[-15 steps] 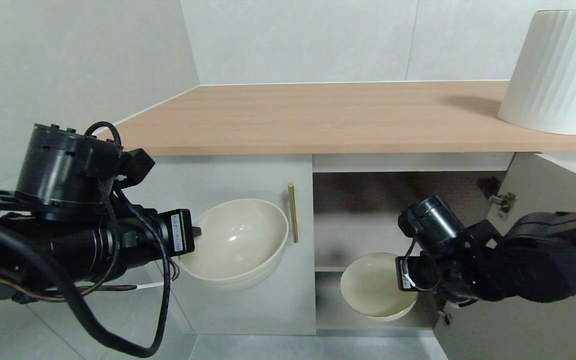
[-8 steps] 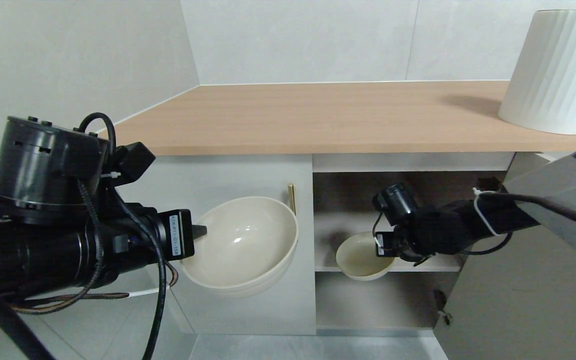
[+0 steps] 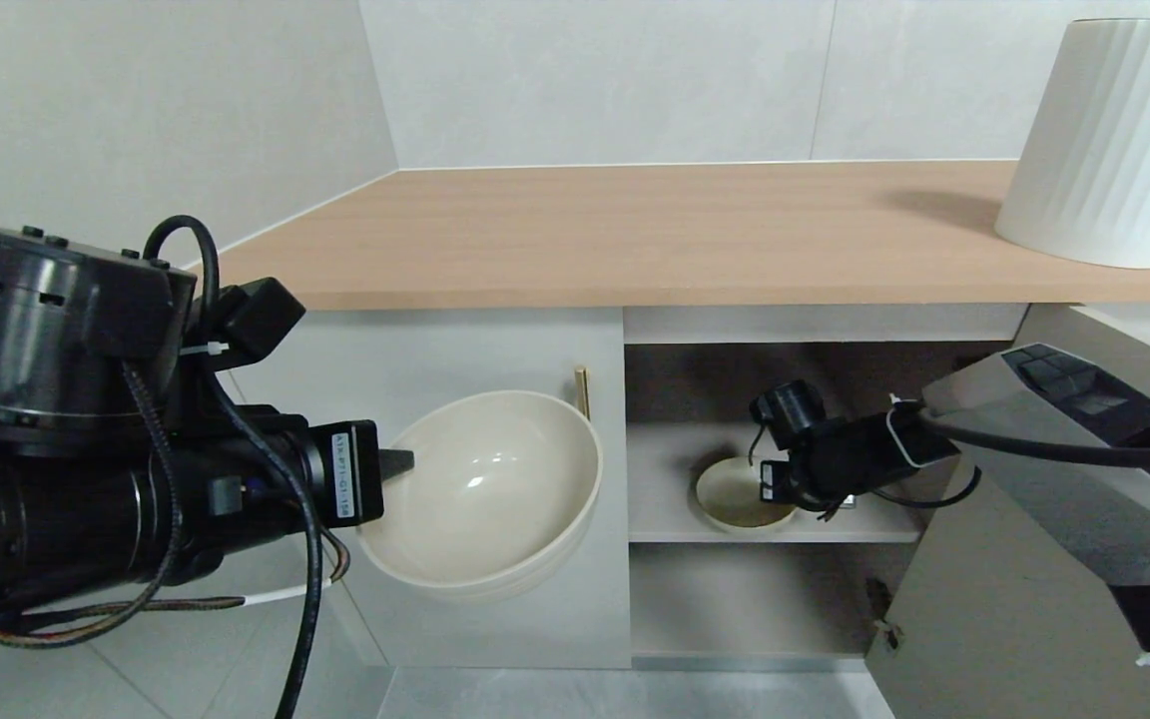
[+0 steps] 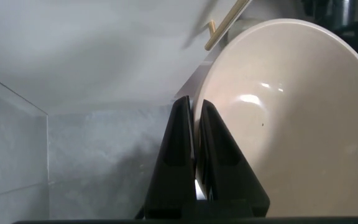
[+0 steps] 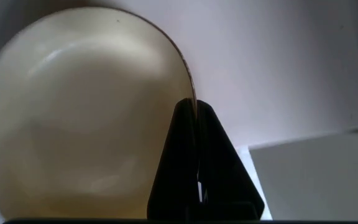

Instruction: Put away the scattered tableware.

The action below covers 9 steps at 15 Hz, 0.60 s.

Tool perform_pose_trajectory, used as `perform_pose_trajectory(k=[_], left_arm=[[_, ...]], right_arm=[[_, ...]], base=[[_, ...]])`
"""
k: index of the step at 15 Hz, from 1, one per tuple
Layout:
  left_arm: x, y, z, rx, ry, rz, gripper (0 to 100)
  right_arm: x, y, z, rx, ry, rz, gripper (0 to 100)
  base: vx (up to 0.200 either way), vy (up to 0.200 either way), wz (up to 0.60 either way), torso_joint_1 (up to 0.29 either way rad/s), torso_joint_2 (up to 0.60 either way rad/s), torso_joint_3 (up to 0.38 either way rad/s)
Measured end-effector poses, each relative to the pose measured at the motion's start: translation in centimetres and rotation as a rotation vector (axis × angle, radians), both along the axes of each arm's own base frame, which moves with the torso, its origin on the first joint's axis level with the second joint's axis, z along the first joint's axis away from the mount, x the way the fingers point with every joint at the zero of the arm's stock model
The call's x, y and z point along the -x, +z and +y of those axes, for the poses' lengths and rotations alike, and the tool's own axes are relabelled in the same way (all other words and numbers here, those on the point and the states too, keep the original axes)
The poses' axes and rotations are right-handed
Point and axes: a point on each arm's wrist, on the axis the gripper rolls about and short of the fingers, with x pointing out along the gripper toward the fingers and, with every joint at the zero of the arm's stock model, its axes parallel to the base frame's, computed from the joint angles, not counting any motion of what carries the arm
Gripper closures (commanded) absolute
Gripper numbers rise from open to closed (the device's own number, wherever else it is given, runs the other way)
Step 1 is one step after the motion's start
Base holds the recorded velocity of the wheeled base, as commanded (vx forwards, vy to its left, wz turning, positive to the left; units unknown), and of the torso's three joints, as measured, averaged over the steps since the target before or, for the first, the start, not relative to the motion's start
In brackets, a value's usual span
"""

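Cream rims, both clamped

Cream-coloured, the large bowl (image 3: 485,489) hung at lower centre of the head view. The left gripper (image 4: 194,106) was pinched tight on its rim. Right of centre, the right gripper (image 5: 195,109) clamped the small bowl (image 3: 735,496) by its rim — on or just above the cabinet shelf (image 3: 665,504).

- Left bowl (image 3: 485,489), rim in the left gripper (image 3: 400,462), hangs before the closed cabinet door (image 3: 495,629), hiding part of its handle (image 3: 582,389).
- Right bowl (image 3: 740,494) sits, seemingly, on the shelf (image 3: 665,479) inside the open cabinet, right gripper (image 3: 775,484) at its right rim.
- Countertop (image 3: 635,230) above both; a container (image 3: 1114,140) stands at its right end.
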Motion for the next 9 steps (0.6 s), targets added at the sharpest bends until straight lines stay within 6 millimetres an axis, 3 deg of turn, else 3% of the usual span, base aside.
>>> perform_pose_trajectory(k=[3,9], left_arm=[[0.1,-0.2,-0.2,-0.003,-0.008,0.005,100],[0.1,-0.2,-0.2,-0.003,-0.010,0.007,100]], right_arm=[[-1.3,-0.6,-0.8,0.013,-0.044,-0.023,100],[-1.7,-1.1,-0.9,0.012,-0.052,-0.025,100]], base=[[0.000,0.000,0.00,0.000,0.00,0.000],[0.000,0.000,0.00,0.000,0.00,0.000]])
